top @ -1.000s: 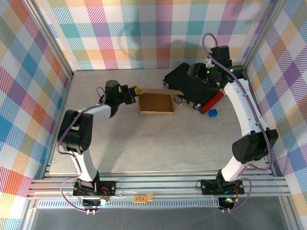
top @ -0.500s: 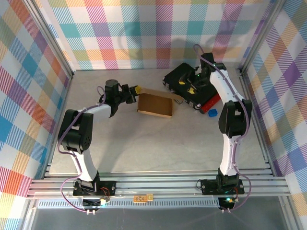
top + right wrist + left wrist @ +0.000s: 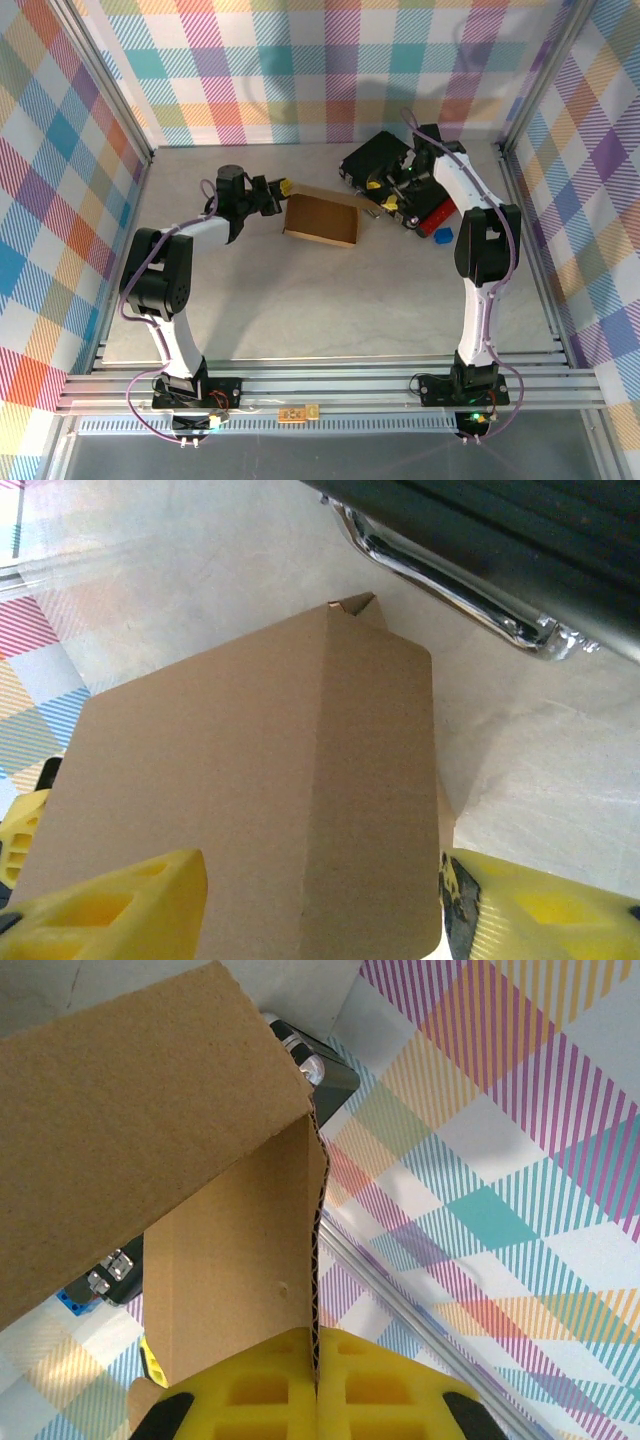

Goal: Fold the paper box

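The brown paper box (image 3: 322,220) lies mid-table, its top face slanted. My left gripper (image 3: 281,187) is at the box's left end, shut on a thin upright cardboard flap (image 3: 240,1290) that is pinched edge-on between the yellow fingers (image 3: 250,1390). My right gripper (image 3: 383,196) is at the box's right end, beside the black case. In the right wrist view its jaws stand apart, a folded corner of the box (image 3: 330,780) filling the gap between them (image 3: 320,875). I cannot tell whether the pads press on the cardboard.
A black hard case (image 3: 395,168) with a metal handle (image 3: 440,580) sits just behind and right of the box. A red block (image 3: 442,211) and a small blue piece (image 3: 443,236) lie by its right side. Checked walls close in the table.
The right arm swung down from above the black case to the box's right end. The box's open inside is still in view. The left gripper kept its hold.
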Robot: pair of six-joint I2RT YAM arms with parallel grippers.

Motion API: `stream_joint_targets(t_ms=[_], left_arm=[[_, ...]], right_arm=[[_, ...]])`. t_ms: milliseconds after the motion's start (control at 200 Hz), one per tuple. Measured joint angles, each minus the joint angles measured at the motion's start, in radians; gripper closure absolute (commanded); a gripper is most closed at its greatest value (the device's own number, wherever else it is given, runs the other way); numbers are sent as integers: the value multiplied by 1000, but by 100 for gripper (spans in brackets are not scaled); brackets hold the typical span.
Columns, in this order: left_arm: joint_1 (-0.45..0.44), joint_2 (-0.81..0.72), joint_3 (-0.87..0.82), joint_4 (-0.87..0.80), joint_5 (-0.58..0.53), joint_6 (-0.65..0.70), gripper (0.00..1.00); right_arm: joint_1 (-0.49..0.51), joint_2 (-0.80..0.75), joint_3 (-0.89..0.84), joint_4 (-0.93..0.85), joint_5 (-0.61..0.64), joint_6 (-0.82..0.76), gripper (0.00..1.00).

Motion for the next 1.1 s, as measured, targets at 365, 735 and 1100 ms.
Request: stream_joint_targets(t_ms=[365, 735, 1100], left_arm=[[0, 0, 8, -13, 2, 0, 100], [-8, 0, 10, -9, -2, 0, 100], [-8, 0, 13, -9, -7, 0, 100]], right_arm=[[23, 0, -101, 84, -91, 83, 37], [35, -18, -179, 187, -156, 234, 40], [35, -34, -218, 266, -180, 347, 60]])
